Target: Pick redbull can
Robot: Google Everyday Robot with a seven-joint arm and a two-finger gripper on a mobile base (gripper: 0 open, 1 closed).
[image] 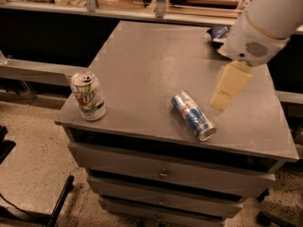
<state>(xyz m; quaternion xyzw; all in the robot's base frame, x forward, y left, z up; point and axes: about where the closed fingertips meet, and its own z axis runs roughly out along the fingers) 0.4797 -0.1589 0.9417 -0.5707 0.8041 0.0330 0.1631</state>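
The redbull can (193, 115) is slim, blue and silver, and lies on its side near the front edge of the grey cabinet top (156, 65), its silver end pointing to the front right. My gripper (229, 86) hangs from the white arm at the upper right, above the top and just right of the can, not touching it. Only one cream finger shows.
A white-and-green 7UP can (88, 96) stands upright at the front left corner. A dark blue bag (218, 32) lies at the back right, partly behind the arm. The cabinet has drawers (163, 174) below. A counter runs along the back.
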